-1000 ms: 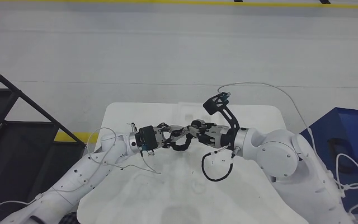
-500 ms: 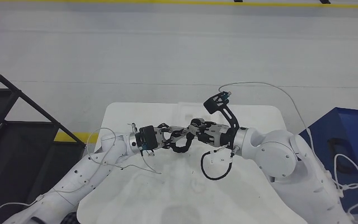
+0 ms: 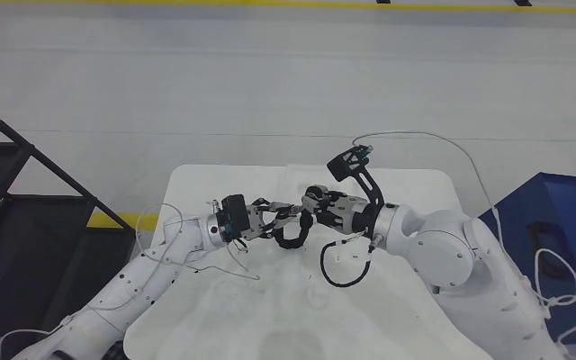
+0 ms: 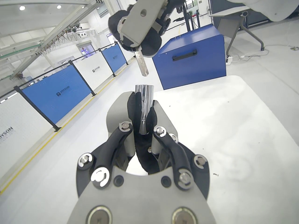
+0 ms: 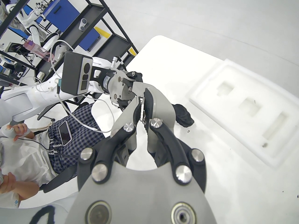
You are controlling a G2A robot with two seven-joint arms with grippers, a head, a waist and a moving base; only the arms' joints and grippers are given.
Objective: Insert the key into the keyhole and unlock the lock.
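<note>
My left claw [image 4: 143, 102] is clamped on the lock [image 4: 144, 92], a bright metal cylinder held between the pads. Its end juts just past the fingertips, raised above the white surface [image 4: 222, 129]. My right claw [image 4: 137, 38] is closed on the head of the key [image 4: 143, 65], and the blade sticks out beyond its tips, pointing toward the lock's end. The blade's tip is near that end but apart from it, with a clear gap between. It also sits a little off the cylinder's axis and at a slight angle to it. I judge that I am in the alignment step, just ahead of insertion. The next move calls for bringing the blade into line with the keyhole, which I cannot see from here. Then I would push straight in while my left claw holds firm, and only after that turn the key.
</note>
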